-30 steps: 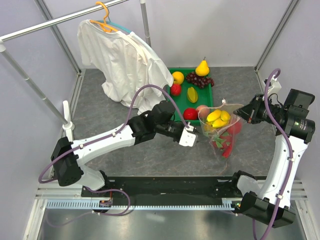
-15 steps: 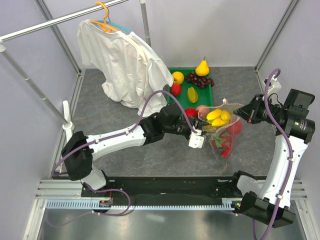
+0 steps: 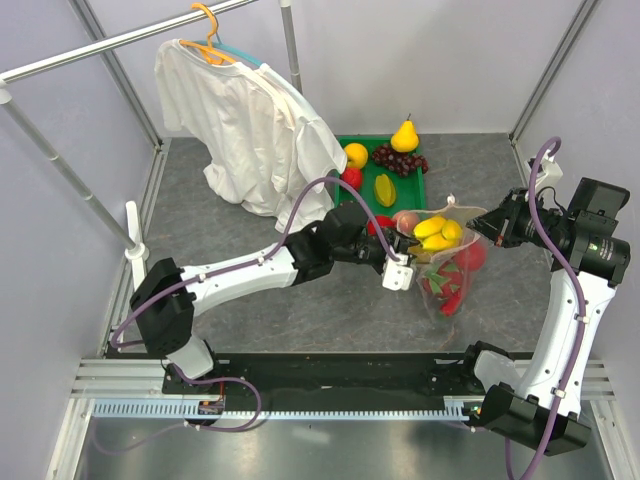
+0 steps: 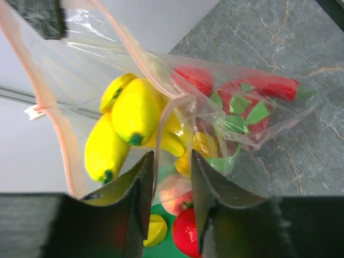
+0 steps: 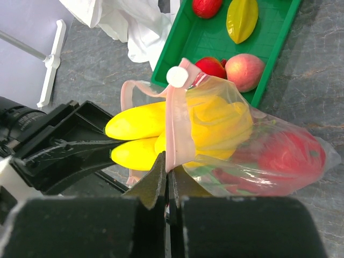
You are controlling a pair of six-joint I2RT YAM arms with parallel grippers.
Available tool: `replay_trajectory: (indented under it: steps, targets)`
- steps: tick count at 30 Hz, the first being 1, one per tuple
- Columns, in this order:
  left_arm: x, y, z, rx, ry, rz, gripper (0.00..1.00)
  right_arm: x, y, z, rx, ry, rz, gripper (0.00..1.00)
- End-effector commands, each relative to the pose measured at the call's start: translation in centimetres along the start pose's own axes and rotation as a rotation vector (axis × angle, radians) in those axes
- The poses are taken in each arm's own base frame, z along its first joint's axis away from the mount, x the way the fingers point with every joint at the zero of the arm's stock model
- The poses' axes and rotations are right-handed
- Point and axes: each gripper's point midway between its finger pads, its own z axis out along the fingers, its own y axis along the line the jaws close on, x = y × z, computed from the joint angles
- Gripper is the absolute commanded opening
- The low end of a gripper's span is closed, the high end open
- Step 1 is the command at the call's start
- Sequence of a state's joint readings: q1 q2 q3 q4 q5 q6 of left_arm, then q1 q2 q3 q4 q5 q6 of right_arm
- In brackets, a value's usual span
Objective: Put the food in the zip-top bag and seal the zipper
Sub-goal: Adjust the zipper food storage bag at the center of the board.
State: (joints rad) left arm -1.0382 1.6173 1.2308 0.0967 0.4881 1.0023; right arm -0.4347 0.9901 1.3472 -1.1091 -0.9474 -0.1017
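- right fingers (image 5: 166, 171) closed, pinching the zipper (image 5: 176, 121) at one end of the mouth. The zip-top bag (image 3: 447, 268) hangs below them, and its low end looks to rest on the counter (image 3: 330, 310).
- left fingers (image 4: 171, 185) stand apart and clamp nothing. The pink strip drops into the gap between them, not pinched.
- food is in the bag: the banana bunch (image 4: 131, 110) is just ahead of the left fingers, right at the mouth. The dragon fruit (image 4: 244, 105) and red pepper (image 4: 269, 86) are farther past it, toward the bag bottom.
- green tray (image 5: 271, 51) sits just beyond the bag from the right fingers, with loose fruit in it. Not part of this step.
- step in hand, judged: sealing. The mouth is open, with the two lips of the strip apart.
- to do it well: close the left fingers on both lips together, close beside the right fingers' pinch, then slide away along the strip.
- right fingers should hold firm so the strip is taut and straight during the slide.
- risks: catching only one lip, or the banana bulging at the mouth and keeping the lips apart. Squeeze firmly but not so hard that the bag drags.
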Motion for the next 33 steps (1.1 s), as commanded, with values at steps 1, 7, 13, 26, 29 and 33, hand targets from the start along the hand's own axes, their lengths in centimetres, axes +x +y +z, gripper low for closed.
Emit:
replay_trajectory:
  steps: [1,7,13,26,29,33]
  targets:
    - [-2.6,2.5,-0.1,0.02,-0.073,0.037,0.21,-2.1,1.9,-0.6,-0.069,-0.074,-0.112,0.0]
    - [-4.3,1.7,-1.3,0.1,-0.098,0.022,0.02,-2.8,1.4,-0.1,-0.073,-0.094,-0.088,0.0]
    - [-9.5,2.2,-3.7,0.143,-0.162,-0.054,0.02,-4.6,0.7,1.2,-0.123,-0.147,-0.056,0.0]
    - [-16.0,1.7,-6.8,0.15,-0.055,-0.415,0.02,-3.6,8.1,6.9,-0.434,-0.037,-0.12,0.0]
    - [-16.9,2.4,-7.7,0.125,-0.046,-0.53,0.02,-2.0,10.3,7.0,-0.552,0.022,-0.122,0.05]
    - [-14.4,1.9,-6.3,0.104,0.07,-0.672,0.02,-0.4,11.3,7.9,-0.606,0.074,-0.15,0.21]
